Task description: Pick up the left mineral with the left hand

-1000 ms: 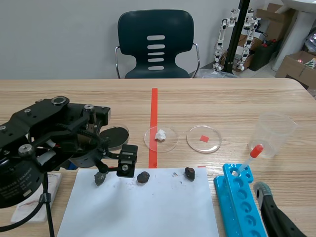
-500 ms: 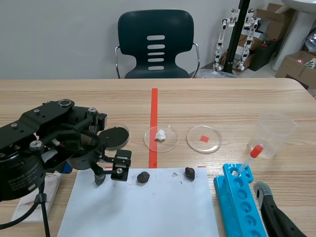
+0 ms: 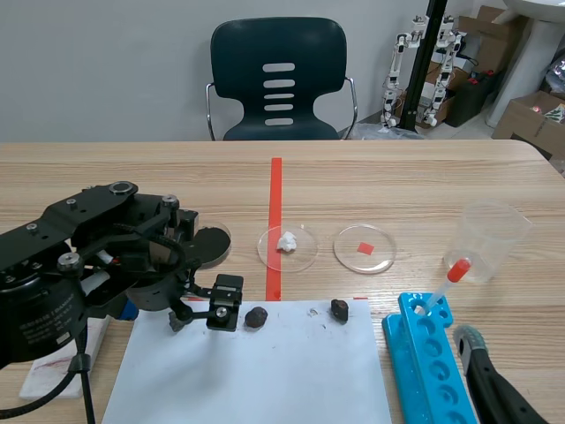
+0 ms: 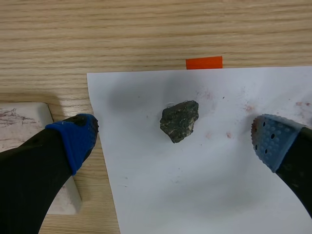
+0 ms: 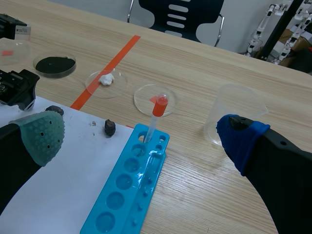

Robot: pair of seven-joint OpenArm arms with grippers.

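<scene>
While the left hand (image 4: 175,140) hovers with fingers spread wide, the left mineral (image 4: 179,120) lies on the white paper (image 4: 161,195) right between them, so the smart play is keeping it centred and closing gently across its lumpy flanks.

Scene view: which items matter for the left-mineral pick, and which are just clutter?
Job: left mineral; left gripper, open, a finger each side of it; white paper beneath.
Clutter: middle mineral; right mineral; black-powder dish; white-lump dish; red-square dish; beaker; blue well tray; dropper.
</scene>
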